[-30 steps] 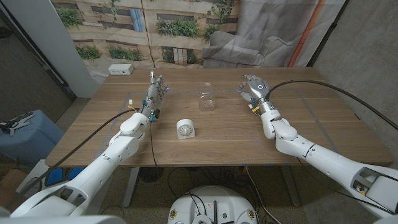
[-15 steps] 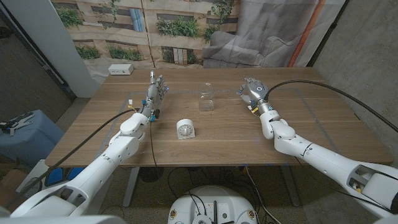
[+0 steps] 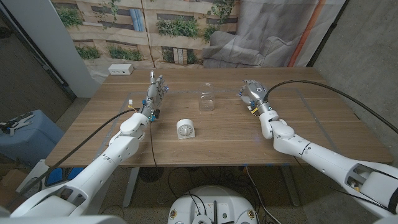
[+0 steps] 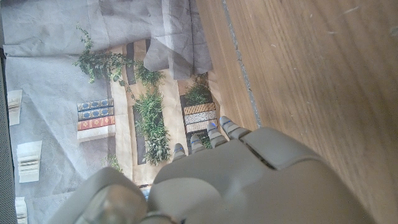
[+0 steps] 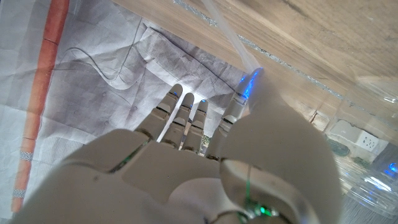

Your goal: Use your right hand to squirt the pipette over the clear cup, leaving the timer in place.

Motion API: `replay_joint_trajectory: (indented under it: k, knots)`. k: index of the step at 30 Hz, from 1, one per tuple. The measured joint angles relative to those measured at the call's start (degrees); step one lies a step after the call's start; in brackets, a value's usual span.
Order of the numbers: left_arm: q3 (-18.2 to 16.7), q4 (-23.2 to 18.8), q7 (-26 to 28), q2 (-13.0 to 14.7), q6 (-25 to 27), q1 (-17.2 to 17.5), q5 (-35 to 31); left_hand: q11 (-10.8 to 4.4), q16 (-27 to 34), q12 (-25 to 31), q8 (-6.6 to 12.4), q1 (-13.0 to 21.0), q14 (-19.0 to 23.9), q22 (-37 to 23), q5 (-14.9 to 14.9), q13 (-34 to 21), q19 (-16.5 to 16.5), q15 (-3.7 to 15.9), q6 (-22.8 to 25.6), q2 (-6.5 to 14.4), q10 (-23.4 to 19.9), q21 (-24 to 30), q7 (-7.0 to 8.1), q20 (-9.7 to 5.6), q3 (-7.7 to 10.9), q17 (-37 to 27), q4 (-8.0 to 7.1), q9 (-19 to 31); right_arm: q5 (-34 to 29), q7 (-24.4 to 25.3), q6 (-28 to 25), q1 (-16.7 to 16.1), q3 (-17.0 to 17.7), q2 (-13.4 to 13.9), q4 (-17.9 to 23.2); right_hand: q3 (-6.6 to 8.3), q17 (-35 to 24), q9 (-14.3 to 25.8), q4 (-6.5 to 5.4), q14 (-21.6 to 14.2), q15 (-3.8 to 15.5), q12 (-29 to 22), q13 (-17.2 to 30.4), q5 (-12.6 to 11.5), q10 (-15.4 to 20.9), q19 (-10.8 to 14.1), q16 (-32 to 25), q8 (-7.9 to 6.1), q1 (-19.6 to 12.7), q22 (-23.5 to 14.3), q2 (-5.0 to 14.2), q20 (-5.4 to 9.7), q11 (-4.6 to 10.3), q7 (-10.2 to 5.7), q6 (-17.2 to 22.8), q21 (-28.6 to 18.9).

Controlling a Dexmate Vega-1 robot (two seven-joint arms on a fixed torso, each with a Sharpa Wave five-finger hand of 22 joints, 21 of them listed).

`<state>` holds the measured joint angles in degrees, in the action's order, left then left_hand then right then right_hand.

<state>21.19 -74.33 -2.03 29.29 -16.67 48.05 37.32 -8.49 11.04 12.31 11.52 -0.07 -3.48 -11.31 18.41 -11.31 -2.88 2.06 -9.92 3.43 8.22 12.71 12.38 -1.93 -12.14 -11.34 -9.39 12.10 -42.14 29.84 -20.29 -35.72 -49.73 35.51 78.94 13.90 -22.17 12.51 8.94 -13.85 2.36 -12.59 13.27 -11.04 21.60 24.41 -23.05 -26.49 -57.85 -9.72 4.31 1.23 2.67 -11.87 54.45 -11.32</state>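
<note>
The clear cup (image 3: 206,99) stands upright at the table's middle back, and shows as a blurred glassy shape (image 5: 376,118) in the right wrist view. The white round timer (image 3: 185,129) stands in front of it, slightly to the left. My right hand (image 3: 252,92) is low over the table to the right of the cup, fingers stretched out. The clear pipette (image 5: 229,31) is held between my right thumb and index finger, and its near end disappears behind the thumb. My left hand (image 3: 157,88) stands left of the cup with fingers extended, holding nothing.
A white power strip (image 3: 120,70) lies at the table's far left corner. A grey cloth and a printed backdrop hang behind the table (image 3: 224,137). Bare wood stretches in front of the timer and to the right of my right hand.
My right hand has sunk a little and tipped down toward the tabletop. The left hand, cup and timer have not moved.
</note>
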Motion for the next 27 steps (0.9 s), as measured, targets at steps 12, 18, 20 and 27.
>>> replay_joint_trajectory:
  k: [12, 18, 20, 27]
  knots:
    - [0.0, 0.0, 0.0, 0.0, 0.0, 0.0, 0.0, 0.00, 0.0, 0.0, 0.00, 0.0, 0.0, 0.0, 0.0, 0.0, 0.0, 0.00, 0.0, 0.0, 0.0, 0.0, 0.00, 0.00, 0.00, 0.0, 0.00, 0.0, 1.2, -1.8, -0.6, 0.5, -0.3, -0.2, 0.2, -0.47, 0.2, 0.0, 0.47, 0.0, 0.00, 0.0, 0.0, 0.0, -0.4, 0.4, 0.1, 0.70, -0.4, 0.0, -0.47, -0.43, 0.28, -0.43, -2.4, 0.0]
    - [0.0, 0.0, 0.0, 0.0, 0.0, 0.0, 0.0, 0.00, 0.0, 0.0, 0.00, 0.0, 0.0, 0.0, 0.0, 0.0, 0.0, 0.00, 0.0, 0.0, 0.0, 0.0, 0.00, 0.00, 0.00, 0.0, 0.00, 0.0, 1.5, -2.8, -1.0, 0.7, -0.5, -0.1, 0.8, -0.96, 0.4, 0.0, 0.32, 0.8, -0.09, 0.7, 0.0, 0.2, -2.7, 0.0, 0.9, 2.11, 0.2, 0.0, -1.90, -0.87, -0.17, -0.23, -5.6, 0.0]
    - [0.0, 0.0, 0.0, 0.0, 0.0, 0.0, 0.0, 0.00, 0.0, 0.0, 0.00, 0.0, 0.0, 0.0, 0.0, 0.0, 0.0, 0.00, 0.0, 0.0, 0.0, 0.0, 0.00, 0.00, 0.00, 0.0, 0.00, 0.0, 1.6, -3.1, -1.0, 0.7, -0.5, 0.0, 1.2, -0.98, 0.7, 0.0, 0.34, 1.1, 0.00, 0.7, 0.0, 0.5, -3.3, 0.0, 1.0, 2.35, 0.7, 0.0, -2.39, -1.26, -0.42, -0.29, -6.5, 0.0]
    - [0.0, 0.0, 0.0, 0.0, 0.0, 0.0, 0.0, 0.00, 0.0, 0.0, 0.00, 0.0, 0.0, 0.0, 0.0, 0.0, 0.0, 0.00, 0.0, 0.0, 0.0, 0.0, 0.00, 0.00, 0.00, 0.0, 0.00, 0.0, 1.9, -4.6, -1.0, 0.7, -0.5, 0.9, 2.3, -1.52, 0.7, 0.0, -0.22, 2.8, -0.12, 1.3, 0.0, 0.7, -6.3, -1.0, 2.3, 3.93, 1.1, 0.0, -4.28, -2.27, -1.35, 0.09, -10.2, 0.1]
